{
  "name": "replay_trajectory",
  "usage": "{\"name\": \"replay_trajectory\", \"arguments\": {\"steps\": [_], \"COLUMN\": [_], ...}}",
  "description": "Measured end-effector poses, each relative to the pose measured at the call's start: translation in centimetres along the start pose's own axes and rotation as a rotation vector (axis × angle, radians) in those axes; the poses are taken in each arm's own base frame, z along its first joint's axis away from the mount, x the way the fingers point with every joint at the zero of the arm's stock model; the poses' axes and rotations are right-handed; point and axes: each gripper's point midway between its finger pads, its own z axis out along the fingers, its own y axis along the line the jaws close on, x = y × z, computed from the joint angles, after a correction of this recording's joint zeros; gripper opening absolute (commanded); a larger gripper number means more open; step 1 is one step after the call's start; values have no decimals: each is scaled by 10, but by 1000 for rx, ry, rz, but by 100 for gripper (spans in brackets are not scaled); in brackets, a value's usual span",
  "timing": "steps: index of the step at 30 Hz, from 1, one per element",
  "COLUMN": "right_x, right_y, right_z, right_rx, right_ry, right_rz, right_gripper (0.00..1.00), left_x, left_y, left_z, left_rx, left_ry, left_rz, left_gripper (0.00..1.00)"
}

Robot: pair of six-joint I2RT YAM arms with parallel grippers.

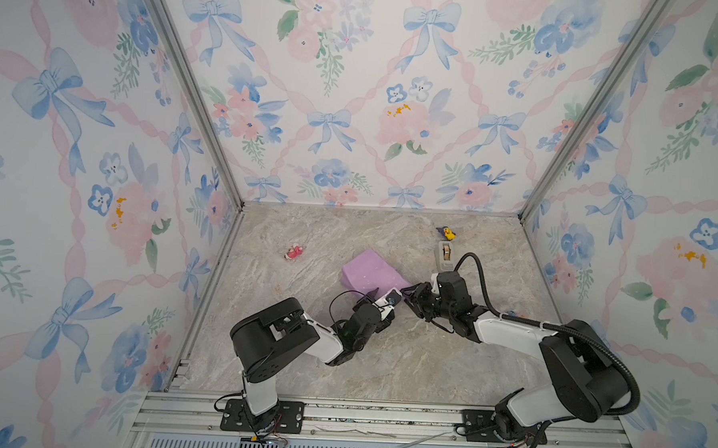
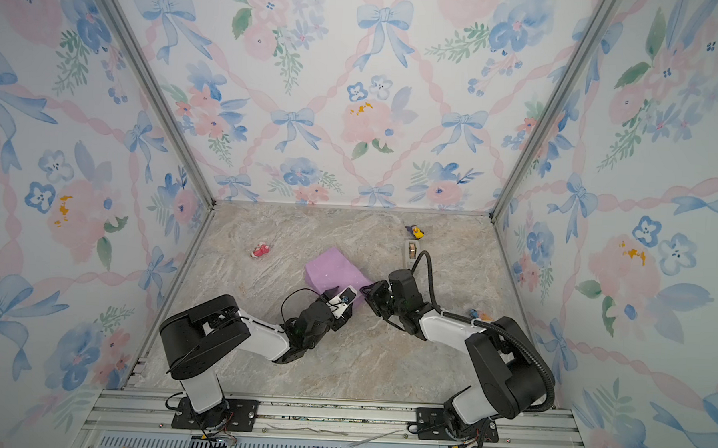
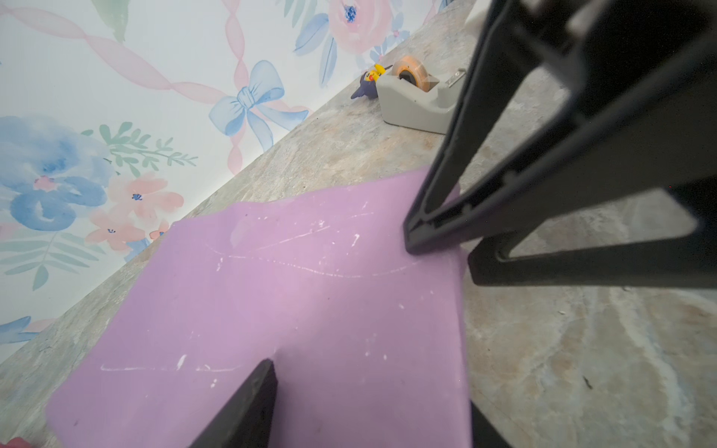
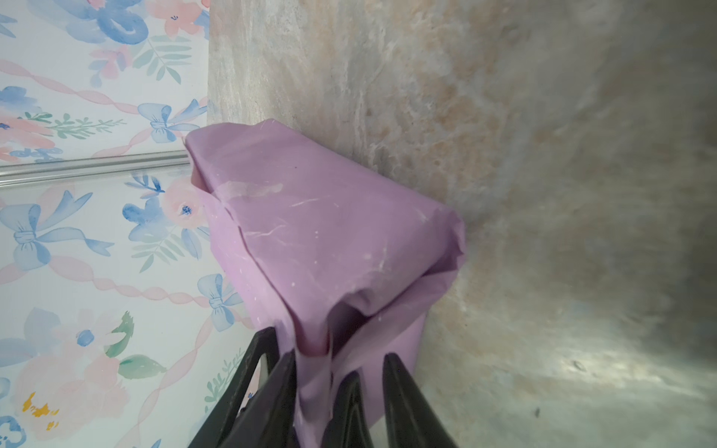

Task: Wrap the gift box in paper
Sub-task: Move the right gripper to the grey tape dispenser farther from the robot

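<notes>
One lilac bundle sits near the middle of the table [image 1: 301,355], skewed to its edges. The paper [image 1: 370,271] is folded round what must be the gift box, which is fully hidden underneath. At the end nearest the arms the paper hangs as a loose, crumpled flap. That flap runs between the jaws of the right gripper [image 4: 329,364]; they stand slightly apart around it, and I cannot tell whether they bite on it. The left gripper [image 1: 381,297] is spread wide, one finger [image 3: 252,395] low over the bundle's top near that same end. To my eye the end fold is the step in hand. Doing it well means pinning the top firmly, drawing the flap taut and flat against the box end, and creasing it before reaching for the tape dispenser [image 1: 445,253], which stands near, toward the back wall.
</notes>
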Motion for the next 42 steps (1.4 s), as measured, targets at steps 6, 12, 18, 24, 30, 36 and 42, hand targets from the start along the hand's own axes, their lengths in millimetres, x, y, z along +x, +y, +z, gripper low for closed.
{"name": "replay_trajectory", "arguments": {"steps": [6,12,18,24,30,36,42], "right_x": [-37,-117,-180,-220,-244,-248,-246], "right_y": [15,16,8,-29,-41,-35,-34], "right_z": [-53,-97,-100,-82,-49,-26,-14], "right_rx": [10,98,181,204,138,34,-6], "right_ry": [-99,-201,-159,-57,36,132,210], "right_rz": [-131,-296,-474,-499,-522,-532,-535], "right_gripper": [42,40,40,41,40,39,39], "left_x": [0,-1,-3,-4,-4,-5,-5], "left_y": [0,-1,-2,-4,-4,-5,-5], "left_z": [0,0,3,4,5,6,7], "left_rx": [0,2,15,24,25,26,26], "left_ry": [-4,-5,-7,-7,-3,-1,0], "left_rz": [-7,-7,-8,-8,-6,-12,-12], "left_gripper": [62,62,62,62,63,63,63]}}
